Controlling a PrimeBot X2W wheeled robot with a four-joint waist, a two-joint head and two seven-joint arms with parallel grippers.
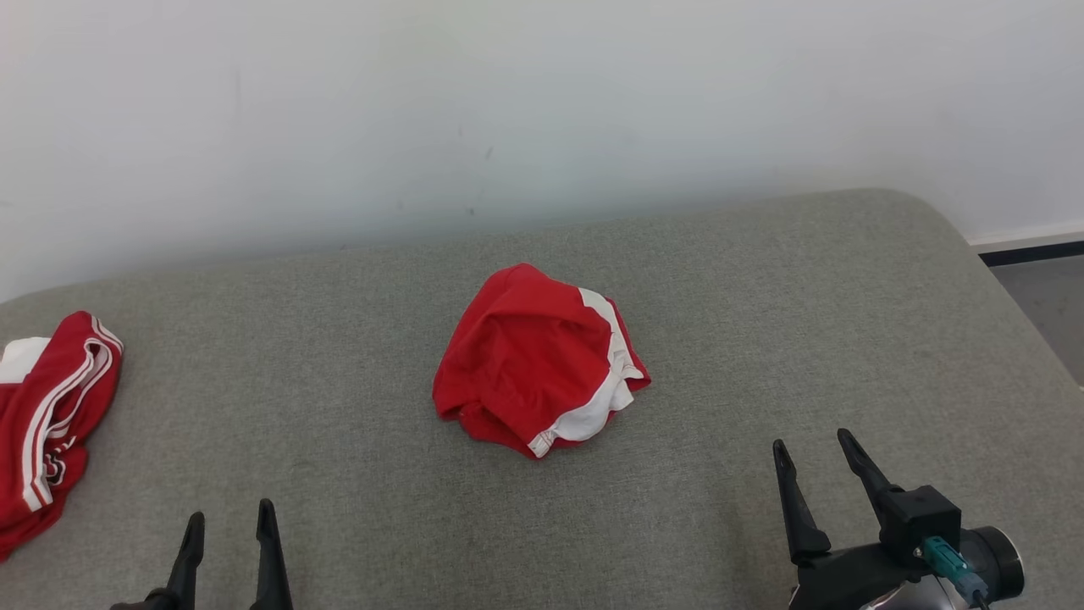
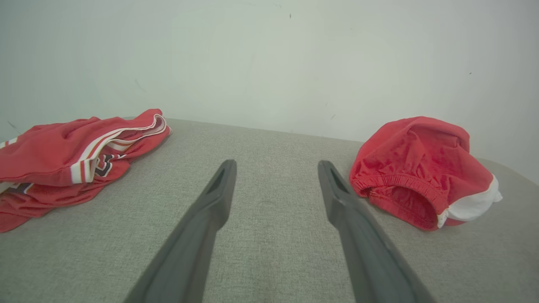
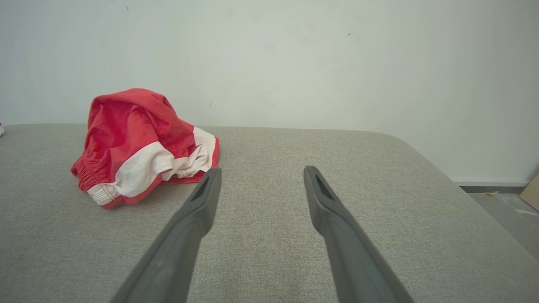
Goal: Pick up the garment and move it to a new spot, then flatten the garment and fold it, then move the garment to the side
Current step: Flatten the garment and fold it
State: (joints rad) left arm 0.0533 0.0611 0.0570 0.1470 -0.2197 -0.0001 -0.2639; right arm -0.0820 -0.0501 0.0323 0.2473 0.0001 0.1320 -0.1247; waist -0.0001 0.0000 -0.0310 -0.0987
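Note:
A crumpled red garment with a white band lies bunched in the middle of the grey padded surface. The left wrist view has the garment at the right, its elastic opening facing me; the right wrist view has the garment at the left. My left gripper stands open at the lower left, well short of it. At the lower right my right gripper is open too, apart from the garment. Nothing sits between either pair of fingers.
A second red piece of clothing with white stripes lies at the surface's left edge, also at the left in the left wrist view. A white wall backs the surface. Floor shows past the rounded right end.

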